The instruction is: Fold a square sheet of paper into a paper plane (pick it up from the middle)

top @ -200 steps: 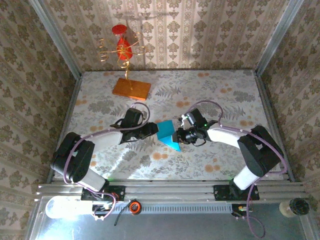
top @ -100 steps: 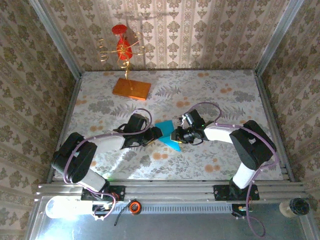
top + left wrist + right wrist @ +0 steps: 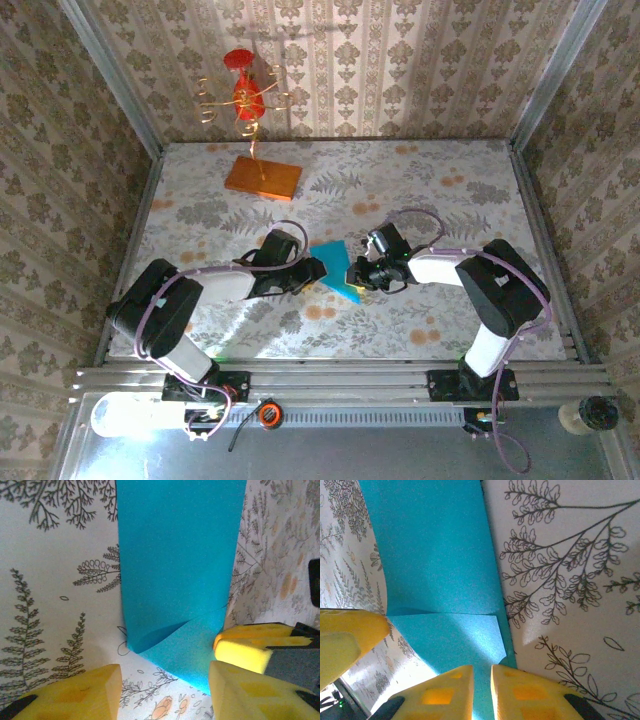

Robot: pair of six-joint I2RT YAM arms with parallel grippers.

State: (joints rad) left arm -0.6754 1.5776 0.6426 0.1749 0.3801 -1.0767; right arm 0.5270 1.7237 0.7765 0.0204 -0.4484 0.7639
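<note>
The cyan-blue square sheet of paper [image 3: 335, 264] lies partly folded at mid table between both grippers. In the left wrist view the paper [image 3: 175, 565] is a long doubled strip with one corner turned over. My left gripper [image 3: 312, 270] [image 3: 165, 685] is open, its yellow fingers straddling the near end of the strip just above the table. My right gripper [image 3: 360, 272] [image 3: 482, 687] has its jaws almost together on a turned flap of the paper [image 3: 430, 555]. One of its fingers [image 3: 245, 650] touches the strip's edge. No finished paper plane is to be seen.
An orange slab [image 3: 263, 177] lies at the back left, carrying a red and gold wire ornament [image 3: 246, 95]. Patterned walls close in the floral table [image 3: 440, 190] on three sides. A left finger [image 3: 345, 635] shows at the right wrist view's left edge.
Both grippers have closed in on the paper. The left one slid right to the sheet's edge. The raised flap has come down and the paper looks flatter.
</note>
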